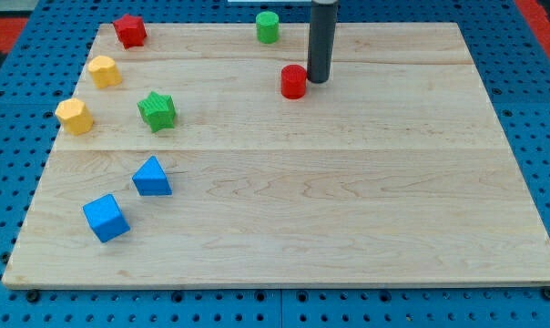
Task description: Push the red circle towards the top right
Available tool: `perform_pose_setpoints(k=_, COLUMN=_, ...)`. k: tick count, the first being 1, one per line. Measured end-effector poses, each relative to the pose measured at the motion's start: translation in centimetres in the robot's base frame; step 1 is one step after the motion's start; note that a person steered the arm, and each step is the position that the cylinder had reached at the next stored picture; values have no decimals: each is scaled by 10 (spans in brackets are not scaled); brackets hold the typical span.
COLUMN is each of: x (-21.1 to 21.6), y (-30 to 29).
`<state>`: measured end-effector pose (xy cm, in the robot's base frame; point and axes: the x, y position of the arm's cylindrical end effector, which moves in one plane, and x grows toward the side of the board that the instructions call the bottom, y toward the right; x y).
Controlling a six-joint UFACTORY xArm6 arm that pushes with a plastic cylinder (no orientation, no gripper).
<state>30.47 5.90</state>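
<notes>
Looks like a robotics lab bench, not a home or shop. A pale wooden board [348,228] made of glued planks sits on a blue perforated panel [11,128] with a regular hole grid, the kind used for fixing test rigs, with a red patch of surface at the view's top left corner [6,23]. Small painted test blocks such as a blue cube [106,218] and a green star [157,110] lie on the board under a plain dark rod [321,41].

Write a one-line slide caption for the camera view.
My tip sits just right of the red circle near the board's top, green cylinder beyond.
</notes>
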Motion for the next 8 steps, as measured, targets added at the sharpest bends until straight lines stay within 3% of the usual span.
perform_pose_setpoints(k=1, x=53, y=38)
perform_pose_setpoints(k=2, x=68, y=-6)
perform_pose_setpoints(k=3, x=57, y=-37)
perform_pose_setpoints(k=4, x=14, y=-44)
perform_pose_setpoints(k=5, x=-13, y=-19)
perform_pose_setpoints(k=6, x=-2, y=-49)
perform_pose_setpoints(k=7, x=-23, y=-53)
perform_pose_setpoints(k=8, x=-47, y=-22)
